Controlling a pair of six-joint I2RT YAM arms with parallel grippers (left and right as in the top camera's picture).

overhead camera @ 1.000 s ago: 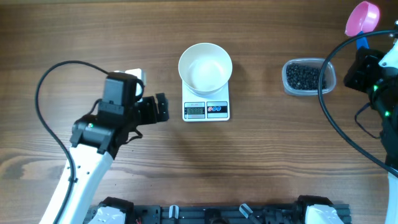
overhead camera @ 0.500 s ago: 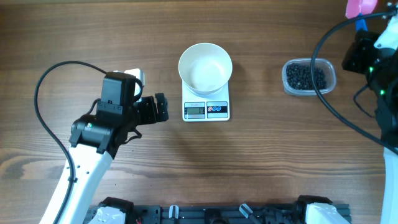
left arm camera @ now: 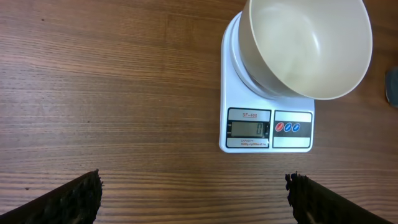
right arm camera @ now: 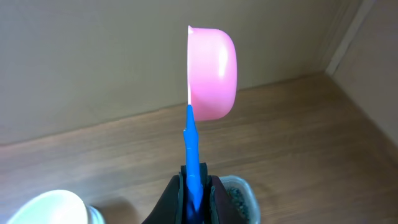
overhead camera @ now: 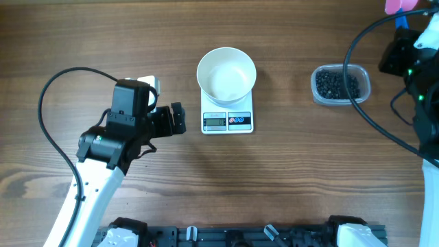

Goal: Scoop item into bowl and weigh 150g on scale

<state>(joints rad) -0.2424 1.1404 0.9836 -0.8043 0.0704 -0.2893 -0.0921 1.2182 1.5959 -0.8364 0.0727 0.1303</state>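
Observation:
The white bowl [overhead camera: 226,74] stands empty on the small white scale [overhead camera: 228,121], whose display faces the front edge. The item, small black beads [overhead camera: 336,84], lies in a clear tub to the right. My right gripper [overhead camera: 403,36] is at the far right corner, shut on the blue handle of a pink scoop [right arm camera: 211,73] that points up, its cup seen side-on and tipped on its side. The tub [right arm camera: 241,190] shows just below the right fingers. My left gripper [overhead camera: 178,118] hovers left of the scale, open and holding nothing [left arm camera: 193,200]; the bowl [left arm camera: 308,46] and scale [left arm camera: 267,127] lie ahead of it.
The small white piece beside the left gripper is the arm's wrist camera. Black cables loop over the table at the left [overhead camera: 48,89] and the right [overhead camera: 357,103]. A dark rail [overhead camera: 233,237] runs along the front edge.
My right arm has carried the scoop toward the far edge, so its pink cup is now mostly cut off in the overhead view. The left arm has not moved.

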